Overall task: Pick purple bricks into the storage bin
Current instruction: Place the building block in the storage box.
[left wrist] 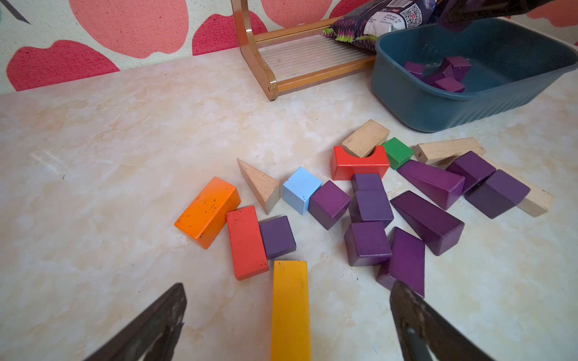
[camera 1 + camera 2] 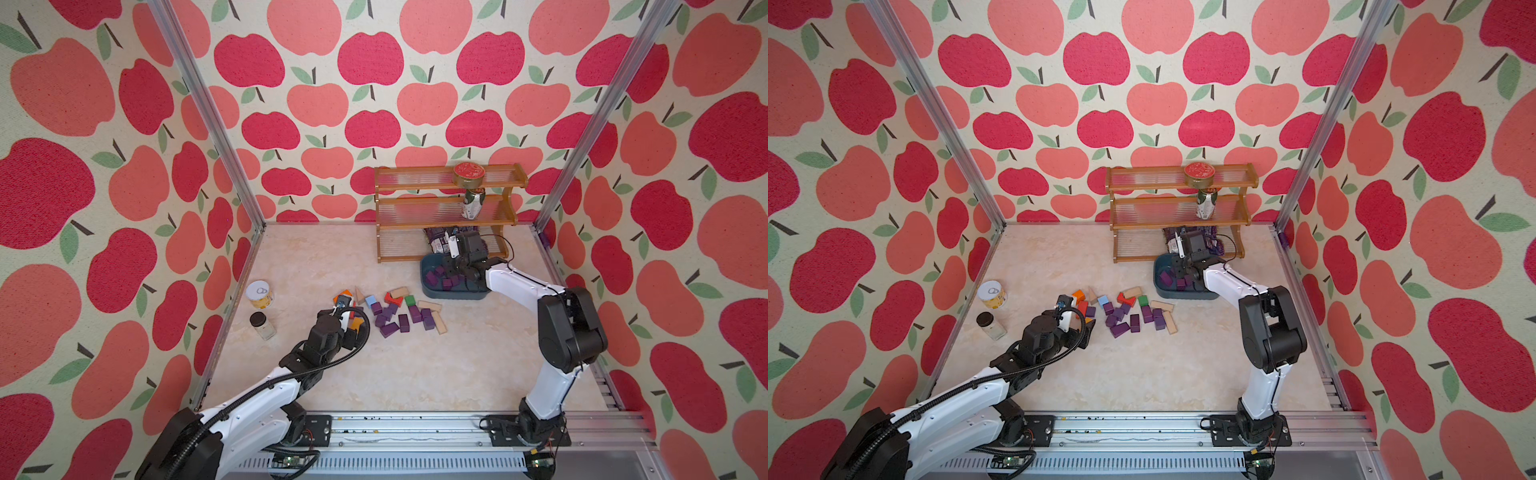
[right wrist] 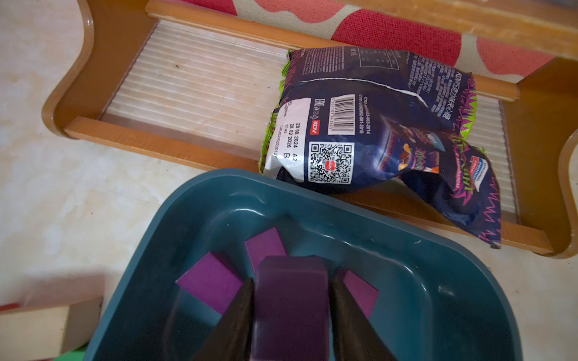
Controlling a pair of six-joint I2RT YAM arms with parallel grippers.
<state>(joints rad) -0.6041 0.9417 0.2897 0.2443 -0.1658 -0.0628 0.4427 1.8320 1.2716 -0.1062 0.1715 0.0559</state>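
Note:
Several purple bricks [image 2: 392, 322] [image 1: 370, 208] lie among other coloured blocks in the middle of the table. The teal storage bin [image 2: 453, 296] [image 1: 438, 112] [image 3: 150, 265] stands in front of the rack and holds several purple bricks [image 1: 450, 73] [image 3: 209, 284]. My right gripper [image 2: 451, 276] [image 3: 292, 279] hangs over the bin. A blurred purple brick [image 3: 291, 306] sits between its fingers with thin gaps on both sides, so the jaws are slightly parted. My left gripper [image 2: 353, 330] [image 1: 287, 287] is wide open well above the table, short of a yellow block [image 1: 291, 312], beside the pile's left end.
Orange [image 1: 208, 212], red [image 1: 247, 240], light blue, green and tan blocks mix with the purple ones. A wooden rack [image 2: 444, 208] at the back carries a tin [image 2: 468, 174], a drink can [image 2: 473, 203] and a snack bag [image 3: 359, 125]. A can [image 2: 258, 293] and jar [image 2: 262, 326] stand at the left.

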